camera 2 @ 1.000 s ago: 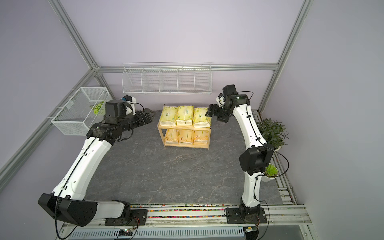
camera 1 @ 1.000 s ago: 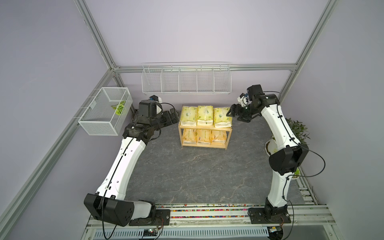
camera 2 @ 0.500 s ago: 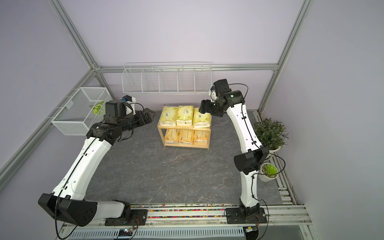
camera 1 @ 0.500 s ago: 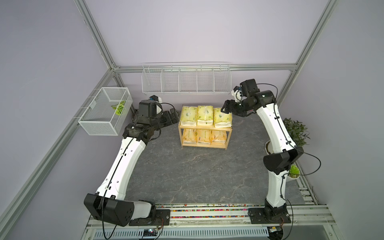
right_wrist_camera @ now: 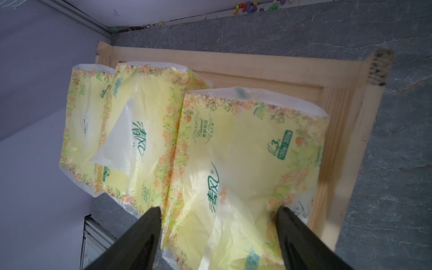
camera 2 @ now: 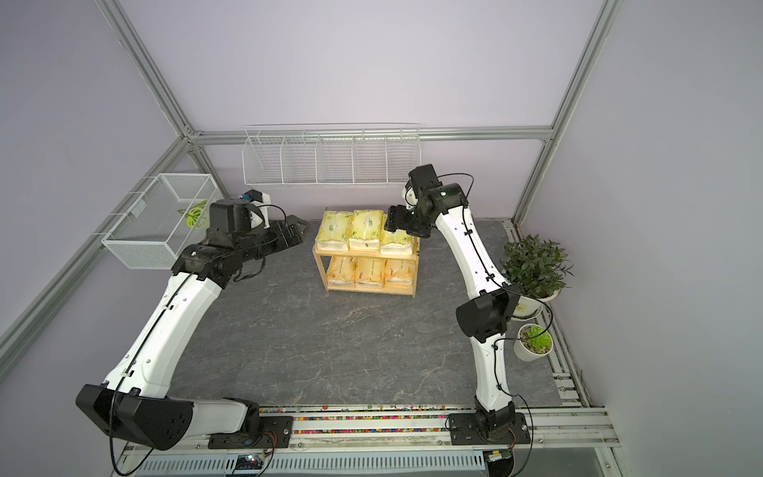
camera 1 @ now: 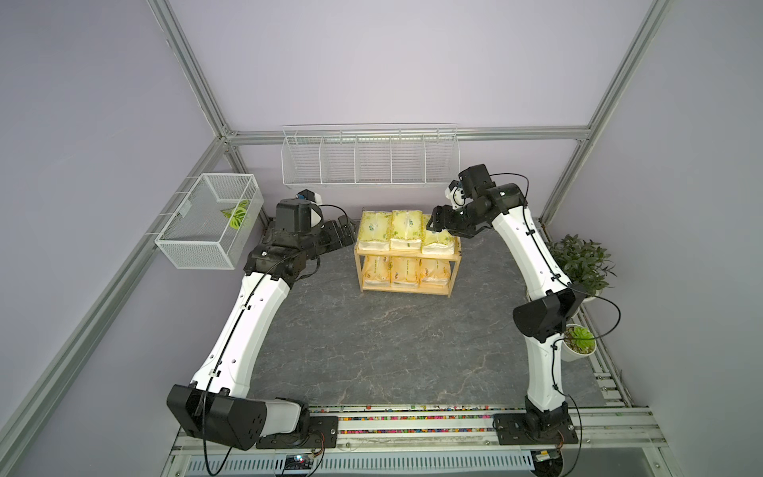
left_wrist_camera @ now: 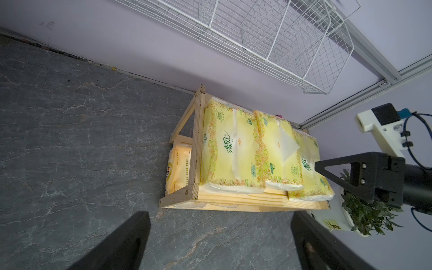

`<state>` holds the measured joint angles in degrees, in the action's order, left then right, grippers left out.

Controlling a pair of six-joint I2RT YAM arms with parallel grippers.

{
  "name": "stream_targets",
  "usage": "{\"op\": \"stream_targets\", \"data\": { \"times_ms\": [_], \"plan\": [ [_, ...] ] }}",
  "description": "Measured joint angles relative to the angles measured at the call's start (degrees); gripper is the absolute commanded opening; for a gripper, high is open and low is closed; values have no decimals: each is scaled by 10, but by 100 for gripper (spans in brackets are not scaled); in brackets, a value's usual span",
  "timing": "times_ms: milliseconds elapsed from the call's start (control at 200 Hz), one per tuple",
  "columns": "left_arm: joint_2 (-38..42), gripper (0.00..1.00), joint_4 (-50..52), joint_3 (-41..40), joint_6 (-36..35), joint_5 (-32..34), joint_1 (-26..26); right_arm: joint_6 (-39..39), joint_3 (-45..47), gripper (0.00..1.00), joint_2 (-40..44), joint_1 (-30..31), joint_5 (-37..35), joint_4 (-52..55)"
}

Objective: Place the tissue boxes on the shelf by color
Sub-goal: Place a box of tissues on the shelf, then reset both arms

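Tissue boxes (camera 1: 406, 229) are all sitting on the shelf (camera 1: 406, 290), pale ones on top and orange beneath, so sorting is looking done. Right hand (camera 1: 437, 222) is swinging in over the shelf's right end, spread around the top pack (right_wrist_camera: 245, 152) there without gripping it, probably to straighten it.

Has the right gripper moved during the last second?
Yes. The right gripper moved from beside the shelf to over its top tier.
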<state>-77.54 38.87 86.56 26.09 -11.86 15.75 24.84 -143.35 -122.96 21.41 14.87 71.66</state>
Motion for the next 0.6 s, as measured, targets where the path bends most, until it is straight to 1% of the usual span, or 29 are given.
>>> {"op": "stream_targets", "data": {
  "times_ms": [170, 285, 445, 600],
  "plan": [
    [0, 100, 0, 0, 0, 0, 0, 0, 0, 85, 3, -1, -25, 1],
    [0, 100, 0, 0, 0, 5, 0, -2, 17, 87, 35, -7, -57, -2],
    [0, 100, 0, 1, -3, 19, 0, -2, 110, 89, 153, -45, -83, -33],
    [10, 100, 1, 1, -14, 48, 0, -3, 238, 91, 291, -91, -104, -95]
  ]
}}
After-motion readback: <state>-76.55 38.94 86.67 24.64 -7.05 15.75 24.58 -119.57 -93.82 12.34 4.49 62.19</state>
